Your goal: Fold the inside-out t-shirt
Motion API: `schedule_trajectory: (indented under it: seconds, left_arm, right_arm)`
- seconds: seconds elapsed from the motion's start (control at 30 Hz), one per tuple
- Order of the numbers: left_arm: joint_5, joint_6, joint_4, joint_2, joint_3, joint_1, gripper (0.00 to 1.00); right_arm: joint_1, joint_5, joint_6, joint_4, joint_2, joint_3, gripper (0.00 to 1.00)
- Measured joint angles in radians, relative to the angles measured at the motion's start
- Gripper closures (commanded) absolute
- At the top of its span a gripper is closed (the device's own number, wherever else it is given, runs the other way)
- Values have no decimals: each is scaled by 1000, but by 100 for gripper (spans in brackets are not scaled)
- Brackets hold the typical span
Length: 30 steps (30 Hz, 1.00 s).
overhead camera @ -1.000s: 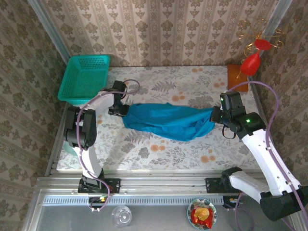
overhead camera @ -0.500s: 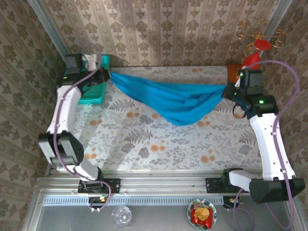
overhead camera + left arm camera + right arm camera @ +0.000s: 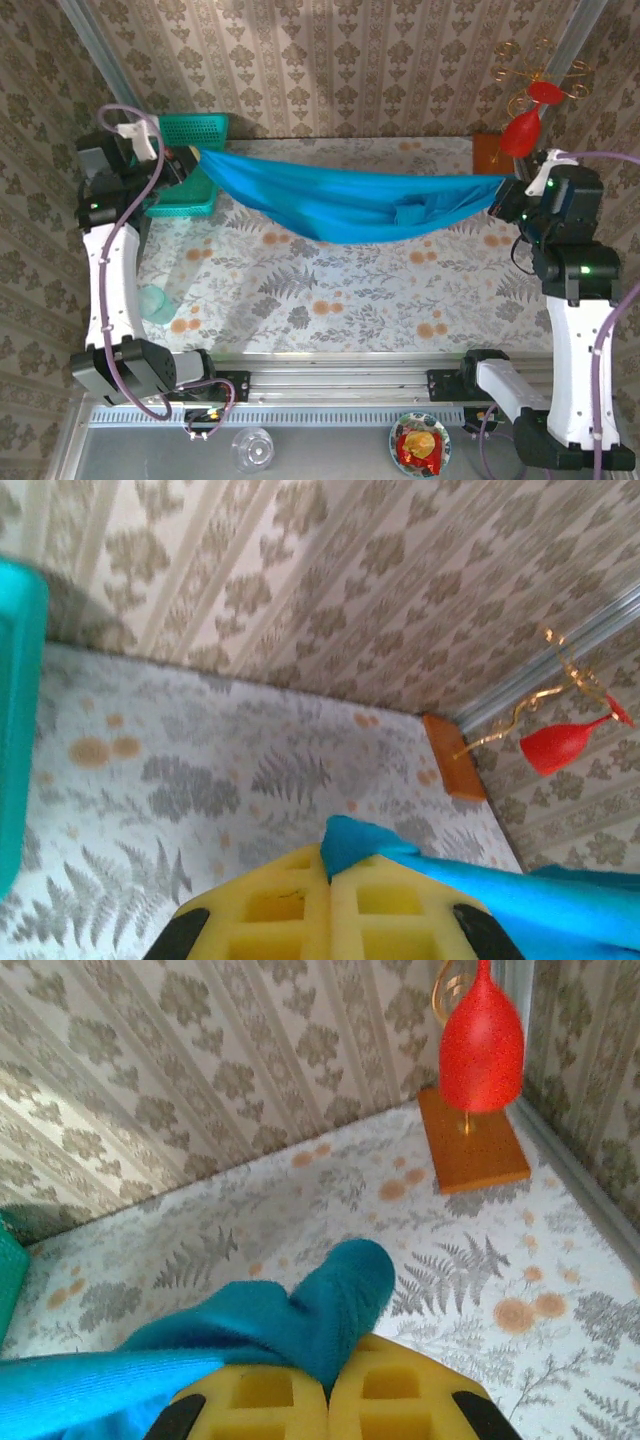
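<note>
Floral-print table (image 3: 330, 300). A bright blue soft cloth t-shirt (image 3: 340, 205) hangs stretched above its far half, sagging mid-span. Teal plastic mesh basket (image 3: 190, 130) at far left. On left gripper (image 3: 190, 158) and right gripper (image 3: 503, 195), jaws pinch opposite shirt ends.

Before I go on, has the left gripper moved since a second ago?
Yes. The left gripper, shut on the t-shirt, went left and back, from beside the teal basket to over it.

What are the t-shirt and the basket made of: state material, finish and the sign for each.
The t-shirt: soft matte cloth, probably knit; it sags and creases between its held ends. The basket: probably rigid plastic, slightly glossy; a regular moulded mesh wall, uniformly teal.
</note>
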State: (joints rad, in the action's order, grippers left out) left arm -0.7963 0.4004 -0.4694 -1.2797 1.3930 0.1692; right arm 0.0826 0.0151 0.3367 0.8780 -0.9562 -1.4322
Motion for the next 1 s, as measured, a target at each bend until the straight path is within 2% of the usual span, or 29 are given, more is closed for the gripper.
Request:
schedule_trajectory:
  seconds: [0.1, 0.2, 0.27, 0.43, 0.6, 0.73, 0.87, 1.0]
  left_arm:
    - [21, -6, 3, -56, -105, -53, 100]
    - [51, -14, 18, -145, -202, -116, 100]
    - [63, -16, 34, -220, -257, -153, 100]
    - [98, -22, 59, -344, -324, -183, 100]
    - [118, -31, 89, -356, -328, -185, 100]
    - [124, -36, 103, -356, -328, -185, 100]
    - [124, -38, 105, -356, -329, -185, 100]
    - [124, -39, 105, -356, -329, -185, 100]
  right_arm:
    - [1, -18, 5, -16, -63, 106, 100]
    - [1, -24, 10, -35, -186, 214, 90]
    - [1, -23, 16, -36, -269, 269, 80]
    - [-38, -12, 10, -23, -314, 314, 68]
    - [-162, -18, -32, -26, -278, 314, 64]
    - [-306, 13, -98, -42, -289, 342, 57]
    - [-445, 84, -175, -48, -346, 371, 38]
    - [-535, 162, -241, -80, -418, 378, 31]
